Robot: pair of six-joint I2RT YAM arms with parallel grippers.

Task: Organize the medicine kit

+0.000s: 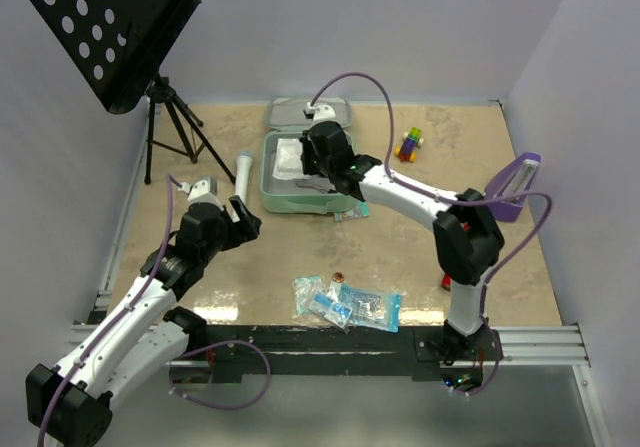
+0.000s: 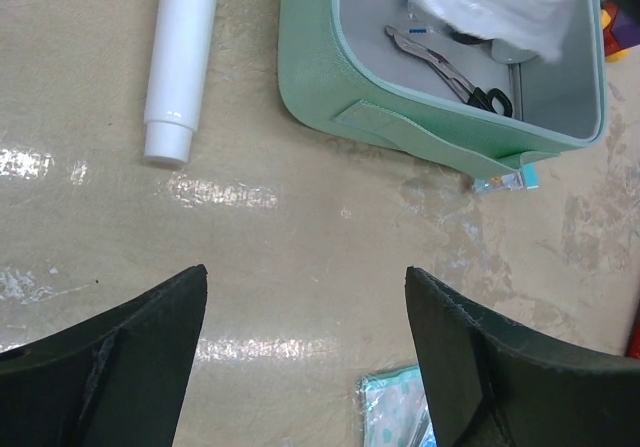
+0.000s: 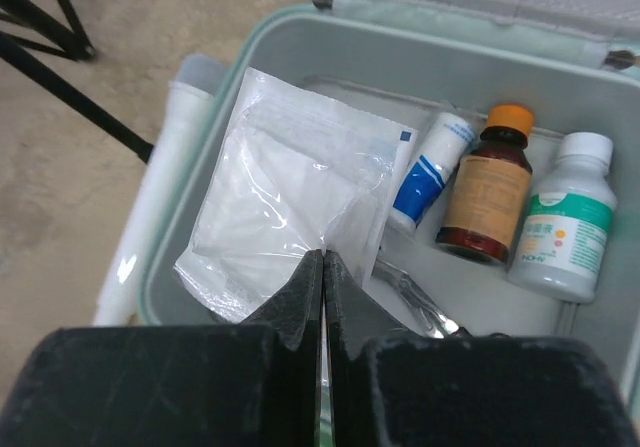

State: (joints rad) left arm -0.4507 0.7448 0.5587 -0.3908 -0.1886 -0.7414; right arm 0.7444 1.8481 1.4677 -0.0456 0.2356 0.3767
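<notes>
The mint-green medicine kit (image 1: 275, 199) lies open at the table's back middle, lid (image 1: 285, 114) flat behind it. My right gripper (image 3: 322, 259) is shut on a clear plastic gauze packet (image 3: 280, 202) and holds it over the kit's left half. Inside the kit (image 3: 180, 232) lie a blue-white tube (image 3: 428, 174), a brown bottle (image 3: 487, 189), a white-green bottle (image 3: 560, 222) and scissors (image 2: 470, 79). My left gripper (image 2: 305, 312) is open and empty above bare table, in front of the kit (image 2: 330, 97). Teal packets (image 1: 350, 305) lie near the front edge.
A white tube (image 1: 243, 170) lies left of the kit. A black music stand (image 1: 115, 27) with tripod is at back left. A toy of coloured blocks (image 1: 409, 144) and a purple wedge (image 1: 516, 189) are at right. A small teal packet (image 1: 350, 213) and a coin (image 1: 338, 277) lie in front.
</notes>
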